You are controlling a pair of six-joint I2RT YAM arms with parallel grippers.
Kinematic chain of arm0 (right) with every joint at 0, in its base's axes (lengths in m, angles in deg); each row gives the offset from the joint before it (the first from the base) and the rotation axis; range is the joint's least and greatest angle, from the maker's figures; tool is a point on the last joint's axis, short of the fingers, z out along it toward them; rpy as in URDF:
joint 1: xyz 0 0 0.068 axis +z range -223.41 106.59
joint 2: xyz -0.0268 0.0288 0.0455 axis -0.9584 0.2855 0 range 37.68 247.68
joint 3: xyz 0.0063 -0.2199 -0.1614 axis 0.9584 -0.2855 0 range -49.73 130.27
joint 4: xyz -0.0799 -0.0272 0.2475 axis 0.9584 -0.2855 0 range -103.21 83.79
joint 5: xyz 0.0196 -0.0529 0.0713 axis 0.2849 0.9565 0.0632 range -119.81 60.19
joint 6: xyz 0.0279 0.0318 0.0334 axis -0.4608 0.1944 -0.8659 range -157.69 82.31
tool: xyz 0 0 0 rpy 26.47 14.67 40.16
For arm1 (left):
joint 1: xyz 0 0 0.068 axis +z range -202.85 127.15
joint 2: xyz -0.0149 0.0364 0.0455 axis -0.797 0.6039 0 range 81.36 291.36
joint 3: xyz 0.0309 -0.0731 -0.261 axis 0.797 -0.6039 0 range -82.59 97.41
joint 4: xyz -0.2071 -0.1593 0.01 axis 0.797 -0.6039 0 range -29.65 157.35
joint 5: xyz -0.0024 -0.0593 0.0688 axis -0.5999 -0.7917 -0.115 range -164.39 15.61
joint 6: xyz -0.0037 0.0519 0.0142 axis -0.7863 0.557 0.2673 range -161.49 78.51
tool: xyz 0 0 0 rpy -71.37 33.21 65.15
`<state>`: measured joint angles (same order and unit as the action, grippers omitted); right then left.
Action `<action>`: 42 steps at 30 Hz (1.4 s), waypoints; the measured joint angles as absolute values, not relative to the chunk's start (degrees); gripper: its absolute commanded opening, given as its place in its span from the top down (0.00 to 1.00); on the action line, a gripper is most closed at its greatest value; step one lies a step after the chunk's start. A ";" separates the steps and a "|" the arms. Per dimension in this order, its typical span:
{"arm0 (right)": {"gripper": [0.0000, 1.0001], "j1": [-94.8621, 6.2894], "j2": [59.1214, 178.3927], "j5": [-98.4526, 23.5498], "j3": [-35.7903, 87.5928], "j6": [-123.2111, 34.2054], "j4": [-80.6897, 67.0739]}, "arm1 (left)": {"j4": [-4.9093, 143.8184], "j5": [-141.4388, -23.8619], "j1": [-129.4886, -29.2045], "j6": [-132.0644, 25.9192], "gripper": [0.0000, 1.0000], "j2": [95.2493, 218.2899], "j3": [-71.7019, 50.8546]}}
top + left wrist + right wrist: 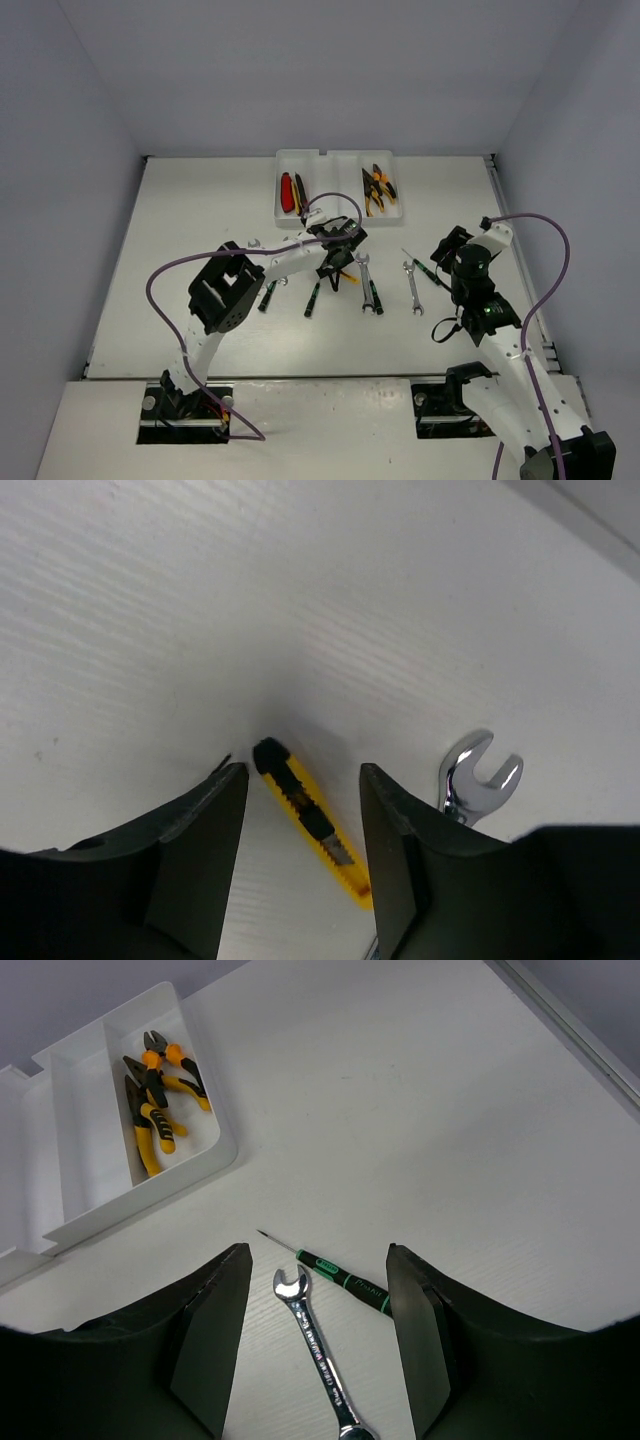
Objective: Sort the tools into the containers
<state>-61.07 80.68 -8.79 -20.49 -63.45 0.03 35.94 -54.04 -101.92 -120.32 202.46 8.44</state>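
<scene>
White table [190, 210] was matte, faint grain showing close up; plain grey back wall [320, 70], left wall [60, 200] and right wall [590, 150] closed three sides; thin dark gap [210, 157] ran where table met back wall; separate white board [320, 405] lay along near edge, seam [300, 378] between it and table.

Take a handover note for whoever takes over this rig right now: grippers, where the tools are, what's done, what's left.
Left gripper: open, straddling the yellow cutter on the table, not gripping yet.
Right gripper: open, above a wrench and a screwdriver.
Done: cutters and pliers lie in the tray's outer slots.
Left: that cutter, the wrenches and screwdrivers on the table.
</scene>
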 measured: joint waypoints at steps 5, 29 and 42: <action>0.46 -61.09 80.68 -8.79 -20.71 -63.47 0.01 | 35.85 -55.40 -100.14 -117.96 0.74 204.43 11.23; 0.46 -61.12 81.15 -8.87 -20.72 -63.47 0.03 | 33.44 -57.87 -99.84 -101.80 0.54 204.65 12.52; 0.46 -61.38 81.18 -9.20 -20.72 -63.47 0.03 | 33.33 -59.43 -102.58 -102.03 0.72 204.60 12.45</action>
<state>-61.38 81.18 -9.20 -20.72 -63.47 0.03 33.33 -59.43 -102.58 -102.03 204.60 12.45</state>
